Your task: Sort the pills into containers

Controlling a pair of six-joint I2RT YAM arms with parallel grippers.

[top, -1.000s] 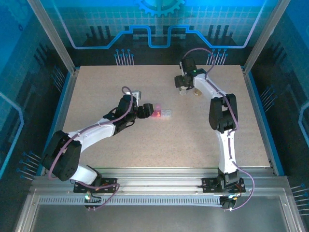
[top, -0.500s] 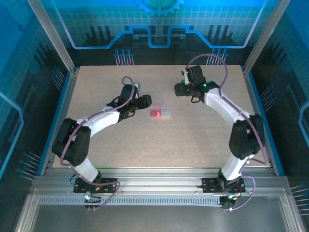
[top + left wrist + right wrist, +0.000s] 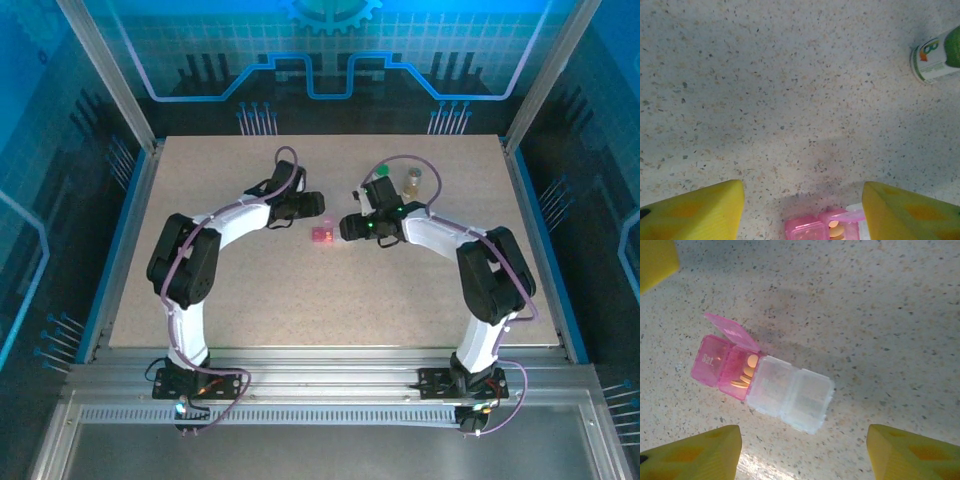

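1. A speckled beige desk (image 3: 250, 290) sits inside a blue-lit framed enclosure, with both arms reaching towards its middle.
2. The pill box (image 3: 764, 382) lies flat near the desk's centre. It has two pink compartments at one end and two clear ones at the other.
3. Done so far, as far as can be judged: one pink compartment has its lid (image 3: 732, 332) flipped up and holds several round tan pills (image 3: 747, 371). The pink cell marked "Sat" and both clear cells are closed, and what is in them cannot be told.
4. Left to do: the white bottle with green cap (image 3: 935, 55) and the amber vial (image 3: 412, 181) stand towards the far side of the desk, apart from the box. Both appear capped, and nothing shows pills moved into them. The sorting looks to be at an early stage.
5. The left gripper (image 3: 801, 196) hovers just beside the pink end with its jaws spread and holding nothing.
6. The right gripper (image 3: 804, 440) hangs above the box, its jaws likewise spread and empty.
7. No loose pills are visible on the desk.
8. In the way: the two grippers crowd the same small box from opposite sides, so they risk knocking each other or the raised lid.
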